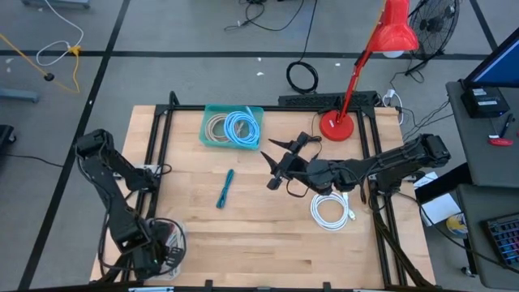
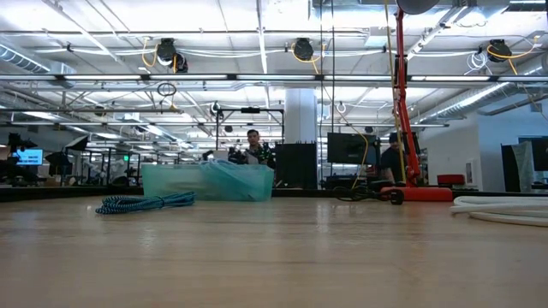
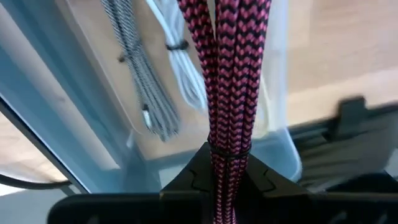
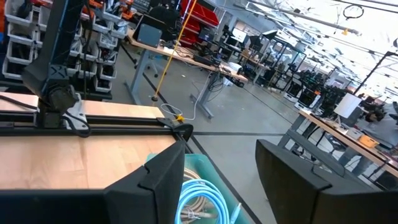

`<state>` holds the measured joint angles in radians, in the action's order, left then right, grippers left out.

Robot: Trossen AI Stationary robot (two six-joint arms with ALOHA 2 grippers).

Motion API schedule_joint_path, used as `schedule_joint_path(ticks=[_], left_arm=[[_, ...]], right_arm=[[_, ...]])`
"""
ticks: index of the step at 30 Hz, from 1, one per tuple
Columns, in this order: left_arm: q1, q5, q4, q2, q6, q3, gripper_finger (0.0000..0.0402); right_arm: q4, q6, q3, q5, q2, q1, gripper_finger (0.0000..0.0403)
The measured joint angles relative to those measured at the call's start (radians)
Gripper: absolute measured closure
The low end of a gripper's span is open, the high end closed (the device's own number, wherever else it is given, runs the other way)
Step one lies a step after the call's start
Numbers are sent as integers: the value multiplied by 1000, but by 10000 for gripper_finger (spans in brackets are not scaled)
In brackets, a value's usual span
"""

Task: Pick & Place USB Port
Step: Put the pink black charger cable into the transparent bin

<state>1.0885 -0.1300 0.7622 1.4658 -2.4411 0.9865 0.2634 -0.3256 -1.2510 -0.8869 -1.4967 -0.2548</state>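
Note:
My left gripper (image 1: pixel 158 250) is at the table's near left corner, over a clear plastic bin (image 1: pixel 172 237). It is shut on a pink-and-black braided cable bundle (image 3: pixel 233 74). A grey-and-white braided cable (image 3: pixel 140 81) and a white cable (image 3: pixel 183 68) lie in that bin. My right gripper (image 1: pixel 276 165) is open and empty above the table's middle, with wide-spread fingers in its wrist view (image 4: pixel 227 186). A blue braided cable (image 1: pixel 225 188) lies on the table to its left and also shows in the low view (image 2: pixel 141 204). A white coiled cable (image 1: pixel 331 209) lies under the right arm. My left gripper pinches the pink-and-black cable bundle between its two fingers (image 3: pixel 193 180), just behind the bundle's tie (image 3: pixel 229 151). Several strands are held together. The bundle runs on from the fingers, along them, over the clear bin's floor. Its far end lies outside the picture.
A teal bin (image 1: pixel 233 127) with coiled light-blue and beige cables stands at the far middle and also shows in the right wrist view (image 4: pixel 205 199). A red desk lamp (image 1: pixel 336 126) stands at the far right. A dark frame (image 1: pixel 162 122) edges the table.

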Motion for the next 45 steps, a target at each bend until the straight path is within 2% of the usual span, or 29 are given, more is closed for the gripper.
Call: schedule_joint_path(ticks=[12,15,19,24,32,38,45], left_arm=[[0,17,0,2,-6,27,377],[-8,-19,0,21,11,29,377],[-26,-127,12,70,91,29,377],[-33,-83,44,93,250,23,377],[-31,-97,31,92,266,23,377],[-37,-142,28,92,184,20,377],[-45,-162,9,91,182,21,377]], right_arm=[[0,-1,0,-2,0,-9,216],[0,-2,0,-2,0,-9,216],[1,-2,0,-2,0,-9,216],[5,1,0,-2,0,-9,216],[8,2,0,-2,0,-9,216],[8,0,0,-2,0,-9,216],[8,-1,0,-2,0,-9,216]])
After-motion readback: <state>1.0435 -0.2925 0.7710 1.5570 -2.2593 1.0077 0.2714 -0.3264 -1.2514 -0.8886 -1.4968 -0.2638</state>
